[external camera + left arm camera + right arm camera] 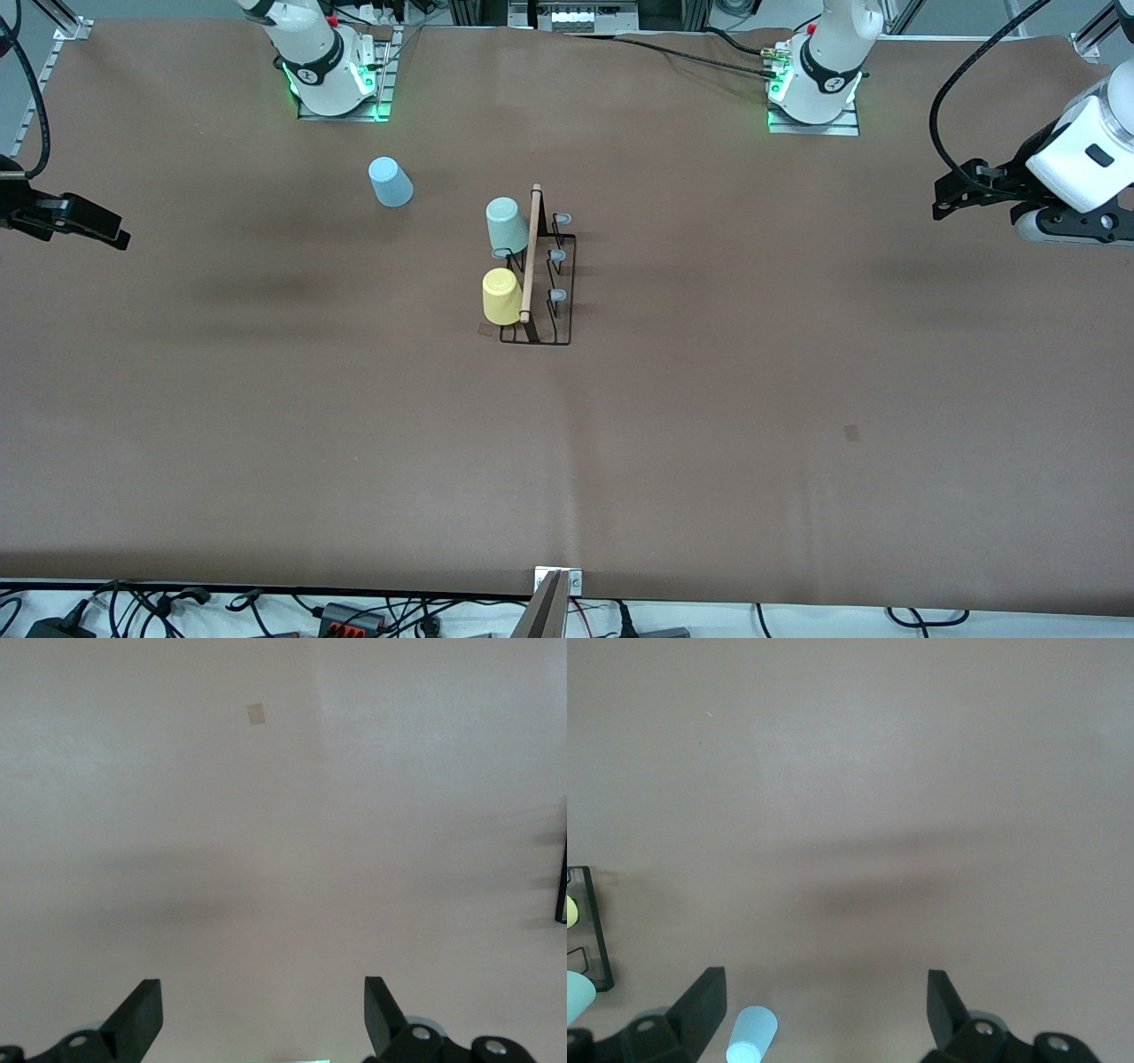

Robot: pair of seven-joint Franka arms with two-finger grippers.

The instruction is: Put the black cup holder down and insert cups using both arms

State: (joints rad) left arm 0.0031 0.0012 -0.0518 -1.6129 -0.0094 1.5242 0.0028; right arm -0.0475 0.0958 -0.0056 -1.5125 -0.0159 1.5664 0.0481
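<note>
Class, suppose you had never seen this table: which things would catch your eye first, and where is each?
The black rack mid-table draws the eye, with a mint cup and a yellow cup upside down on its pegs toward the right arm's end. A blue cup stands alone on the table, farther from the front camera. The left gripper and right gripper hang open over the table's two ends.

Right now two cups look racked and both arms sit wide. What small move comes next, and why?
Probably bring the right hand, open, over the blue cup. That cup stands alone on the table toward the right arm's end, while the green cup and yellow cup already sit on the rack. The left hand is open over bare table and waits.
</note>
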